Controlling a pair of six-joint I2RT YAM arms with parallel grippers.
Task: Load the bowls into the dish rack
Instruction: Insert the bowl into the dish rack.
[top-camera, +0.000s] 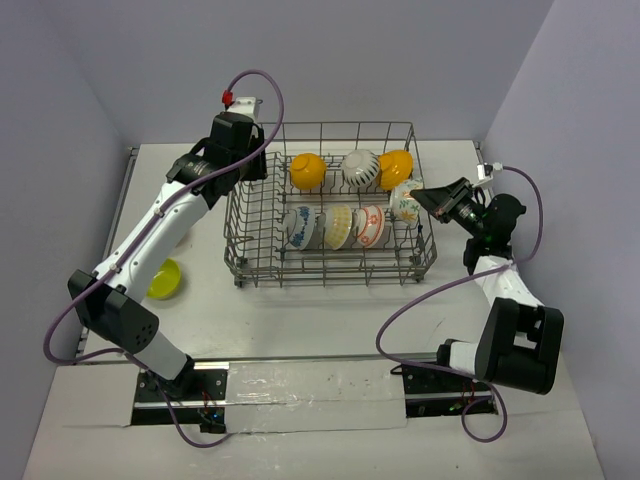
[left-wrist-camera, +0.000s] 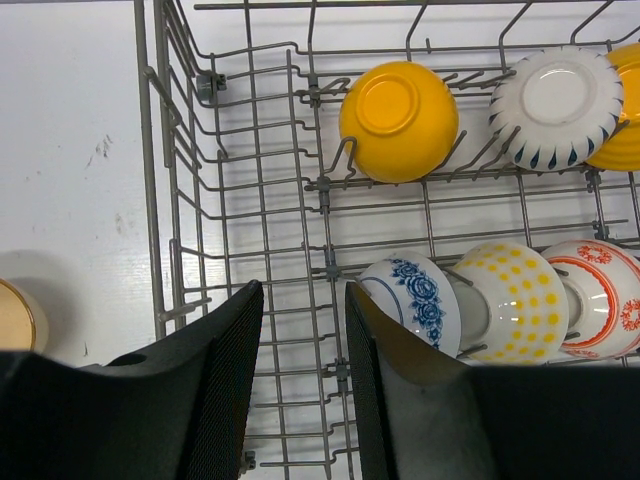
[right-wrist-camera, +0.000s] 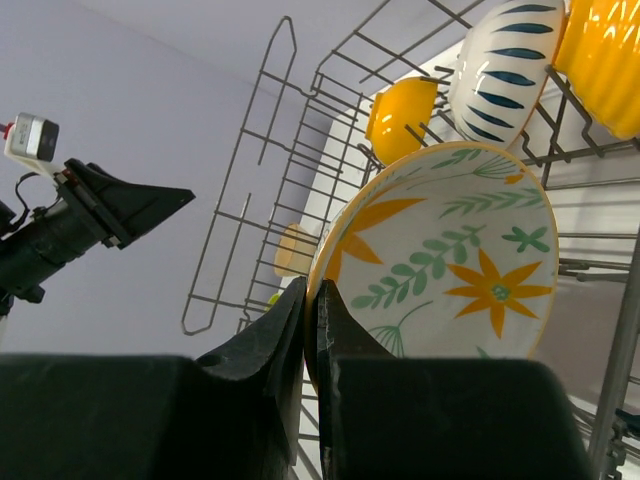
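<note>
Pinching the rim of a flower-painted bowl (right-wrist-camera: 450, 270), white with orange blooms and green leaves, your right gripper (right-wrist-camera: 312, 295) holds it on edge at the right end of the dish rack (top-camera: 255, 255). Its fingers are closed almost to touching, with only the bowl's thin wall between them. Your left gripper (left-wrist-camera: 303, 290) hangs above the rack's left side, its fingers (left-wrist-camera: 225, 370) partly open and gripping nothing, bare wire showing through the gap. Along the rack's far edge an orange-yellow bowl (top-camera: 307, 171), a white striped bowl (top-camera: 360, 168) and a second orange-yellow bowl (top-camera: 396, 167) are propped on the tines, tilted with their bases showing from above. Along the near edge three more lean side by side: a blue-patterned bowl (top-camera: 299, 227), a yellow-dotted bowl (top-camera: 338, 227) and a red-and-white bowl (top-camera: 371, 226). A lime green bowl (top-camera: 165, 278) sits on the table (top-camera: 300, 320) near its left edge, apart from the rack and close by your left arm. A tan bowl (left-wrist-camera: 12, 315), only partly seen, rests on the table just outside the rack's left wall.
</note>
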